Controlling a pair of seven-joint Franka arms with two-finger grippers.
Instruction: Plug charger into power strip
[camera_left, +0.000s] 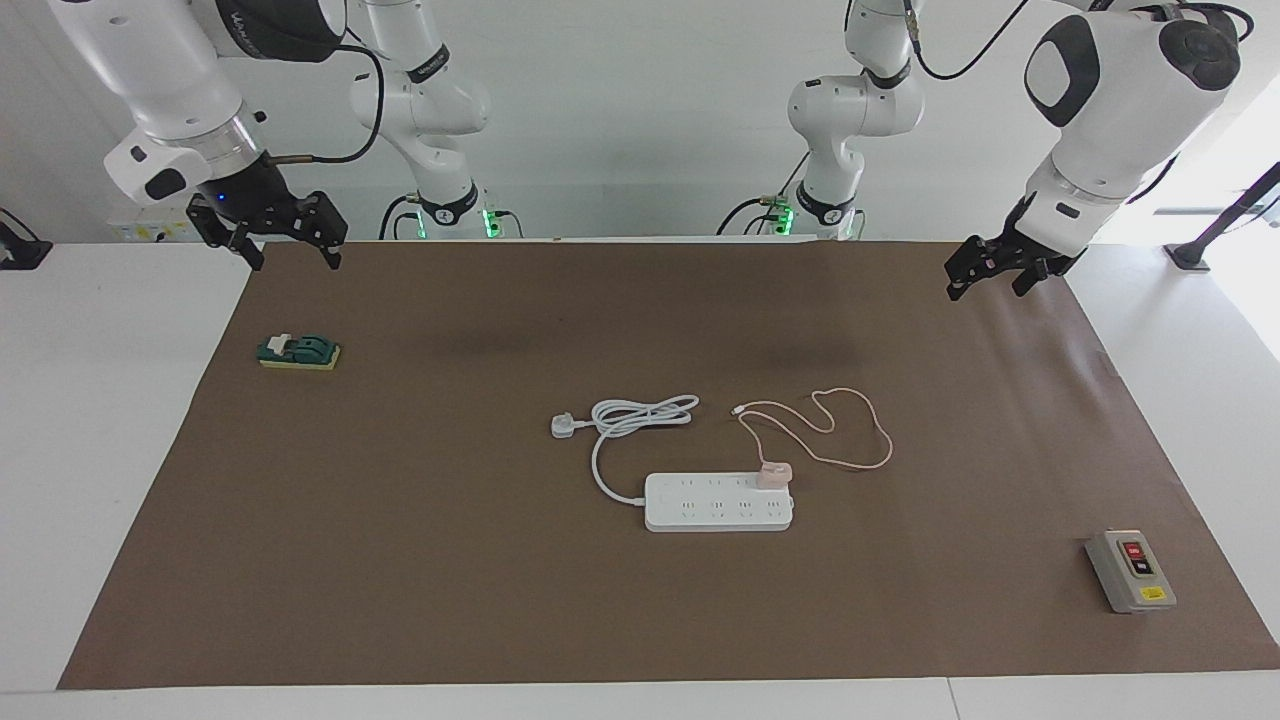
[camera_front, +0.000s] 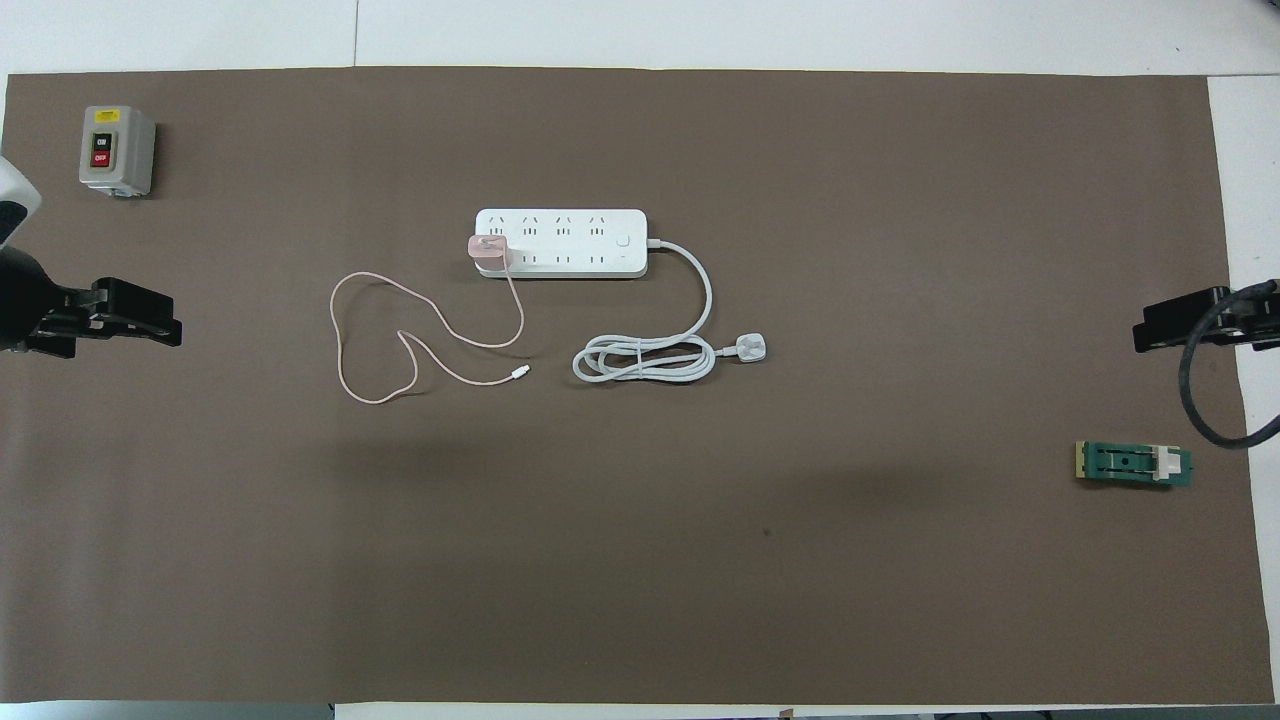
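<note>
The left gripper (camera_left: 987, 277) hangs in the air over the brown mat (camera_left: 420, 560) at the left arm's end of the table, its fingers apart and holding nothing. In the overhead view it (camera_front: 150, 325) shows at the mat's edge, with the grey switch box (camera_front: 116, 150) farther from the robots. The right gripper (camera_left: 290, 250) hangs over the middle of the mat's edge at the right arm's end, its fingers also spread and empty; from overhead only its dark tip (camera_front: 1160, 327) shows at the frame's edge. The green block (camera_left: 299, 352) lies on the mat near it, a little nearer the robots. Both grippers are well apart from the task's things, which sit near the middle of the mat. The charger (camera_left: 773, 473) stands upright on the strip (camera_left: 718, 502), on the end socket of the row nearer the robots, at the strip's end toward the left arm. Its thin pink cable (camera_left: 850, 430) loops across the mat nearer the robots and toward the left arm, and its small white tip lies beside the strip's coiled cord (camera_left: 640, 415). That thick cord leaves the strip's other end, curls into a bundle and ends in a white plug (camera_left: 565, 425) lying flat on the mat.
</note>
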